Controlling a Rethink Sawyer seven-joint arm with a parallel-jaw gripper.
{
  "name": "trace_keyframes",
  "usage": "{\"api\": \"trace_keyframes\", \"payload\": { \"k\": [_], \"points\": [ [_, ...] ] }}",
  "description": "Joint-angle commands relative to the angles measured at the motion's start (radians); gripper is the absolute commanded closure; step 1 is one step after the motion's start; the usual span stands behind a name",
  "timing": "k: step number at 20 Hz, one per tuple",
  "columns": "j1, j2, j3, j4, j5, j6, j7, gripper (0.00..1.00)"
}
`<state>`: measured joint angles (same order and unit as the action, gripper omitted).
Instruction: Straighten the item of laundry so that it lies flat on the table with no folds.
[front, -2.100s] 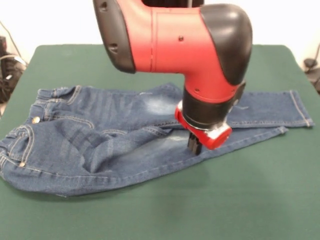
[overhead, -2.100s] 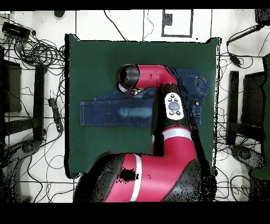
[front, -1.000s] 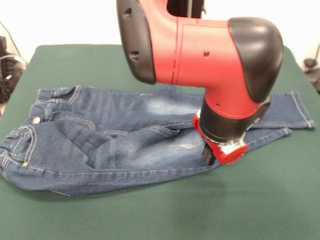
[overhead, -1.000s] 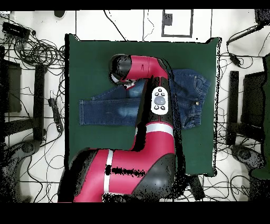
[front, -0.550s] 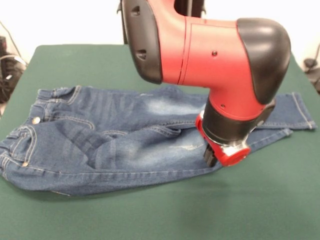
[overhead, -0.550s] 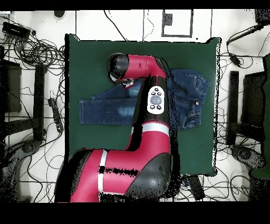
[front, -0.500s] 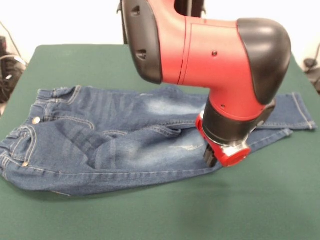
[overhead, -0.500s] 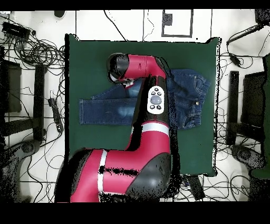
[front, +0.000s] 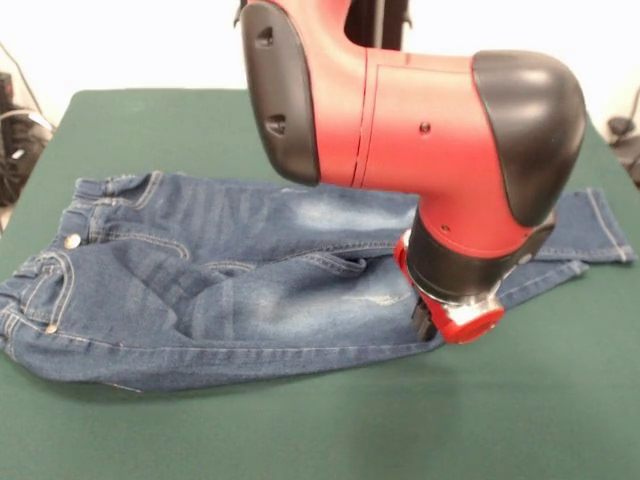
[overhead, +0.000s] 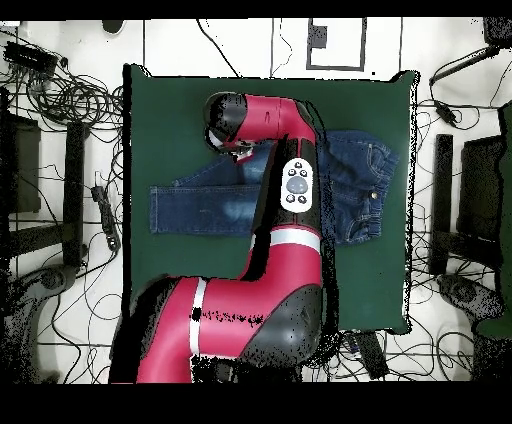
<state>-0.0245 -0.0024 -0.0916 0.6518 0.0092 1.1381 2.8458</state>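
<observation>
Low front, high overhead; shared table (front: 300, 430)

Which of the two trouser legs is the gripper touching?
The gripper is at the front leg of the blue denim jeans; the rear leg reaches further right, clear of it.

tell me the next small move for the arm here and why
Probably drag the near leg sideways, away from the far one. The gripper is down at the near edge of the jeans, whose legs overlap, with creases near the waist, so they do not lie flat on the table.

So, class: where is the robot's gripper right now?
In the front view the gripper is right of centre, low at the near edge of the jeans, on the front leg.
</observation>
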Motion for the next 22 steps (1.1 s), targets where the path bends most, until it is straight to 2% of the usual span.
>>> {"api": "trace_keyframes", "payload": {
  "k": [1, 5, 8, 13, 18, 22],
  "points": [
    [0.033, 0.058, 0.060, -0.092, 0.077, 0.031, 0.238, 1.00],
    [0.044, 0.083, 0.039, -0.142, 0.078, 0.059, 0.286, 1.00],
    [0.055, 0.097, 0.021, -0.159, 0.085, 0.051, 0.352, 1.00],
    [0.061, 0.120, 0.030, -0.174, 0.112, 0.006, 0.381, 1.00],
    [0.105, 0.159, -0.055, -0.254, 0.128, 0.083, 0.592, 1.00],
    [0.102, 0.160, -0.048, -0.254, 0.156, 0.095, 0.594, 1.00]
  ]
}}
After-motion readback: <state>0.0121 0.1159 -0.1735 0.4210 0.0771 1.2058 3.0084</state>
